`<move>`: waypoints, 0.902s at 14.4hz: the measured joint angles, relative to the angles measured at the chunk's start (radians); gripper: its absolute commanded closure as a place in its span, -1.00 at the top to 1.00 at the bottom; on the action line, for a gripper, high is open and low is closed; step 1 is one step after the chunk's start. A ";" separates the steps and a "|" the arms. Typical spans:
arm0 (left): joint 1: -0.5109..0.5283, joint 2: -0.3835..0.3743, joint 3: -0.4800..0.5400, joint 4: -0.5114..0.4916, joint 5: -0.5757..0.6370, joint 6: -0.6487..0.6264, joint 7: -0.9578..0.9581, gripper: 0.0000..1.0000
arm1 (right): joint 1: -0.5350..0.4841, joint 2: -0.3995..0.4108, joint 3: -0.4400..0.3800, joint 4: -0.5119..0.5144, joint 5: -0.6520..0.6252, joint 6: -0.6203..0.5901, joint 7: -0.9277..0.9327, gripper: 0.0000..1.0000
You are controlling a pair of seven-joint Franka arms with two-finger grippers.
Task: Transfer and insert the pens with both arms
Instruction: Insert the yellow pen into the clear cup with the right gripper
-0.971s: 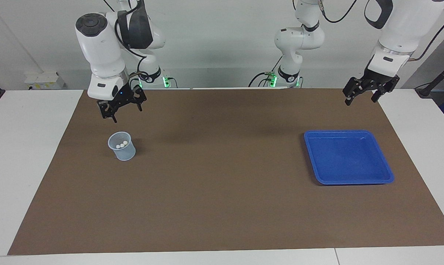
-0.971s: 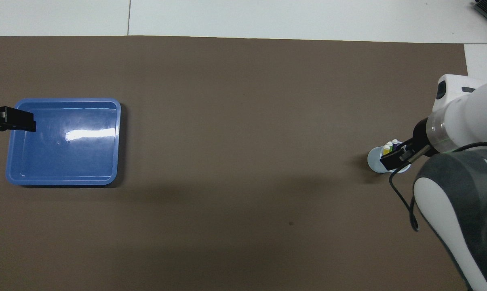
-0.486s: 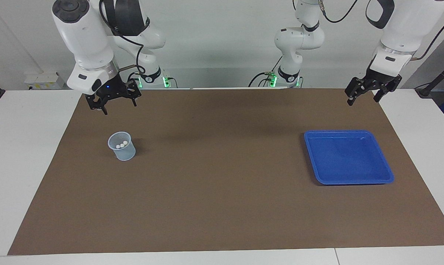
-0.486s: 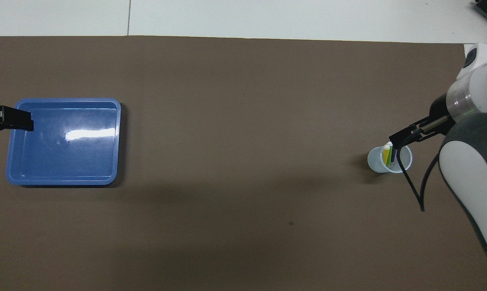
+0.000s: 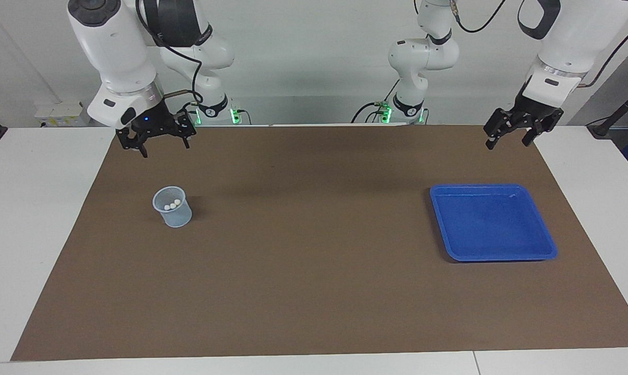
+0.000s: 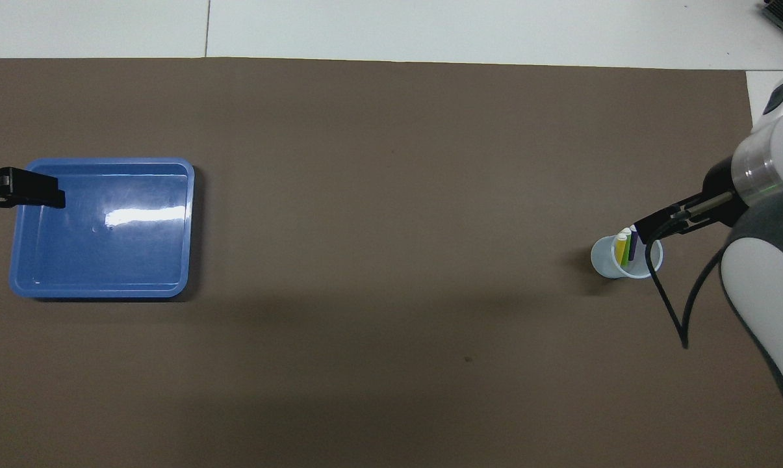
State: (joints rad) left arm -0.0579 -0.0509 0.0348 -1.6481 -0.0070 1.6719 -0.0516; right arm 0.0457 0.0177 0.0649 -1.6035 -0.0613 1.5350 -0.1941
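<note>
Raised off the cup [image 5: 172, 207] since the earlier frame, the open, empty right gripper [image 5: 156, 141] is withdrawn, the left gripper [image 5: 517, 133] likewise open, so the pens [image 5: 173, 204] risk being toppled only by a stray return pass.

In the overhead view my left gripper [image 6: 14, 194] is cut off by the picture's edge, so only one dark finger shows over the blue tray [image 6: 190, 227]. My right gripper [image 6: 654, 224] shows there as a dark body whose tip covers part of the cup [image 6: 602, 260]. The pens [image 6: 625, 248] stand inside that cup, their lower ends hidden by its wall. In the facing view only their pale caps [image 5: 173, 205] show, too small to tell which pen is which.
</note>
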 measured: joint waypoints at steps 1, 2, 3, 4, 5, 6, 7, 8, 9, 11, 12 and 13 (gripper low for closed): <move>0.000 0.000 0.000 0.000 0.000 0.000 0.000 1.00 | -0.001 -0.010 -0.002 -0.023 0.000 0.007 0.002 1.00; 0.000 0.000 0.000 0.000 0.000 0.000 0.000 1.00 | -0.005 -0.015 -0.006 -0.041 0.000 0.019 0.002 1.00; 0.000 0.000 0.000 0.000 0.000 0.000 0.000 1.00 | -0.011 -0.015 -0.008 -0.052 0.000 0.035 0.002 1.00; 0.000 0.000 0.000 0.000 0.000 0.000 0.000 1.00 | -0.014 -0.014 -0.010 -0.061 0.000 0.054 0.002 1.00; 0.000 0.000 0.000 0.000 0.000 0.000 0.000 1.00 | -0.015 -0.013 -0.011 -0.066 0.000 0.063 0.002 1.00; 0.000 0.000 0.000 0.000 0.000 0.000 0.000 1.00 | -0.014 -0.012 -0.010 -0.069 0.000 0.066 0.002 1.00; 0.000 0.000 0.000 0.000 0.000 0.000 0.000 1.00 | -0.014 -0.009 -0.011 -0.072 0.000 0.067 0.002 1.00; 0.000 0.000 0.000 0.000 0.000 0.000 0.000 1.00 | -0.014 -0.007 -0.011 -0.073 0.000 0.067 0.002 1.00; 0.000 0.000 0.000 0.000 0.000 0.000 0.000 1.00 | -0.015 -0.005 -0.011 -0.073 0.000 0.067 0.002 1.00; 0.000 0.000 0.000 0.000 0.000 0.000 0.000 1.00 | -0.015 -0.005 -0.011 -0.073 0.000 0.067 0.002 1.00; 0.000 0.000 0.000 0.000 0.000 0.000 0.000 1.00 | -0.015 -0.005 -0.011 -0.073 0.000 0.070 0.002 1.00; 0.000 0.000 0.000 0.000 0.000 0.000 0.000 1.00 | -0.015 -0.005 -0.011 -0.073 0.000 0.075 0.002 1.00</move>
State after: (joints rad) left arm -0.0579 -0.0509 0.0352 -1.6482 -0.0072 1.6720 -0.0516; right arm 0.0311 0.0128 0.0538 -1.6764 -0.0613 1.6101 -0.1918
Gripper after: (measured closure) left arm 0.000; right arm 0.000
